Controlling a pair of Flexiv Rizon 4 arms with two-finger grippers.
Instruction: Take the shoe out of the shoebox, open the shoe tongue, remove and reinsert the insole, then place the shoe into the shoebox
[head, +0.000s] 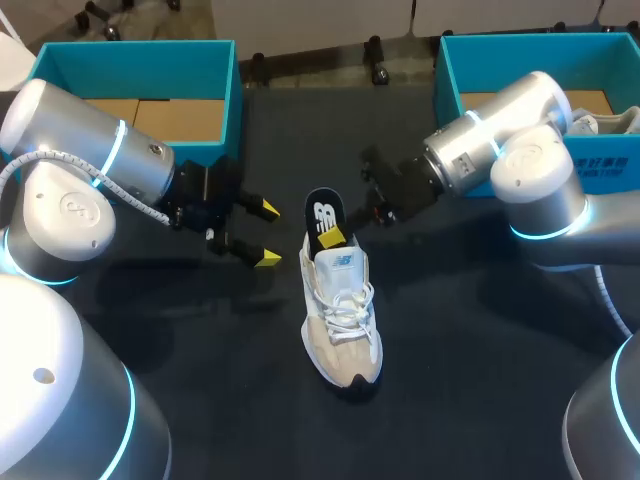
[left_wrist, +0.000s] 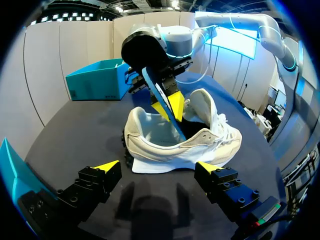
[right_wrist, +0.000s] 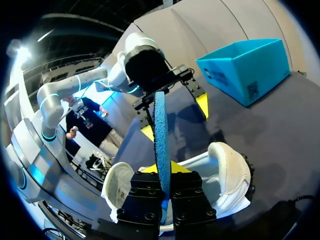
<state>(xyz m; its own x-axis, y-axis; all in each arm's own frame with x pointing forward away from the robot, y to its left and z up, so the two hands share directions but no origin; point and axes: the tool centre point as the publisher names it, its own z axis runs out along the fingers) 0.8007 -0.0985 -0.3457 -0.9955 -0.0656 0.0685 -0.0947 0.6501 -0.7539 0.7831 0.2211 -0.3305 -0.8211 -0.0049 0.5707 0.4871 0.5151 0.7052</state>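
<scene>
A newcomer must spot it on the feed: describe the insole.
On the dark table, find the pale lace-up shoe near its middle. The insole is the thin dark strip standing up out of the shoe's opening, pinched by the right gripper. Unlike the shoe, it is flat, with a blue underside.

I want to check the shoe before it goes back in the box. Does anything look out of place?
Yes: the insole sticks up partly out of the shoe, pinched in the right gripper, not lying flat inside. The shoe itself stands upright on its sole; the left gripper is open beside it, not touching.
</scene>
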